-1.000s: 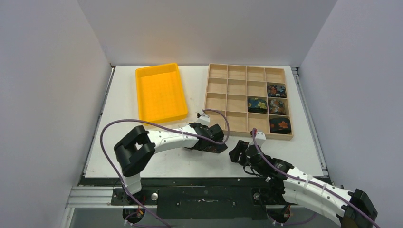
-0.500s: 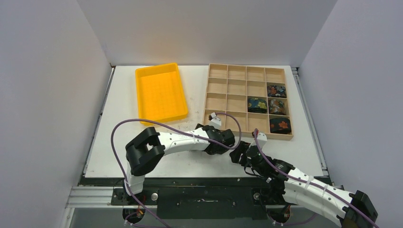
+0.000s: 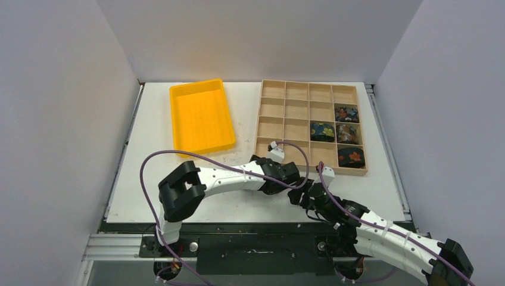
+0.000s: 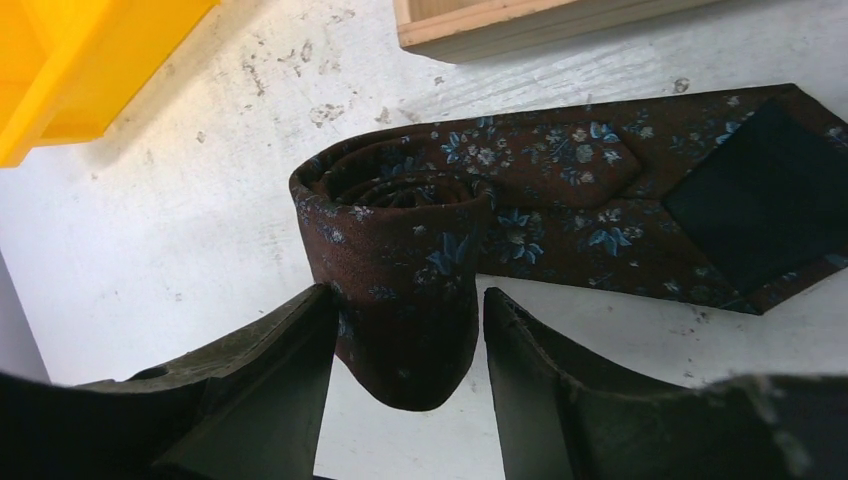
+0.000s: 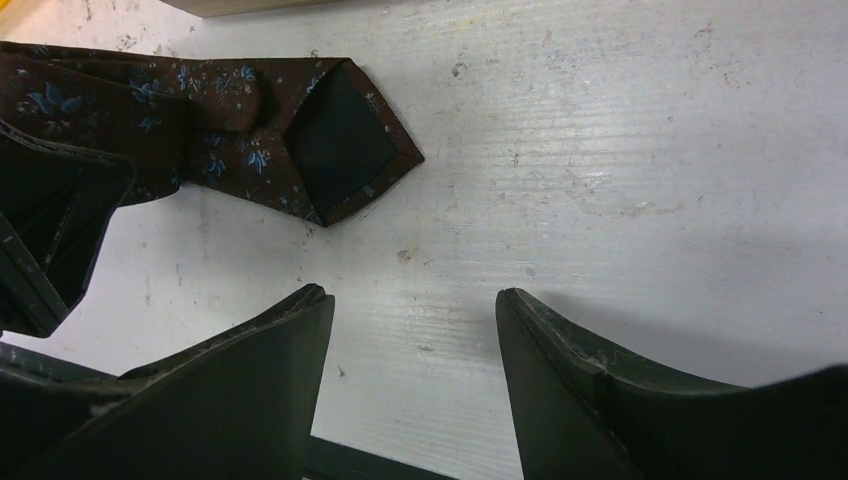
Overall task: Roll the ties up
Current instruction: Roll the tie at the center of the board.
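Half-rolled on the white table (image 5: pixel 620 150), a dark brown fabric necktie with a small blue floral print (image 4: pixel 400 250) sits just beyond the 6 o'clock edge of a pale wooden tray of square cells (image 3: pixel 259 128). Its coil stands on edge between the left arm's fingers (image 4: pixel 270 400), which are parted to either side of the roll. One finger meets the cloth and a sliver of table shows beside the other. The tie's unrolled wide end lies flat toward 3 o'clock in the left wrist view, its dark lining facing up. The right arm's fingers (image 5: pixel 250 390) are spread wide over bare table with nothing between them, the tie's pointed tip at their 11 o'clock. Four rolled floral ties (image 3: pixel 348 133) fill cells on the tray's 3-to-5 o'clock side. A yellow plastic bin (image 3: pixel 205 146) stands at the table's 11 o'clock.
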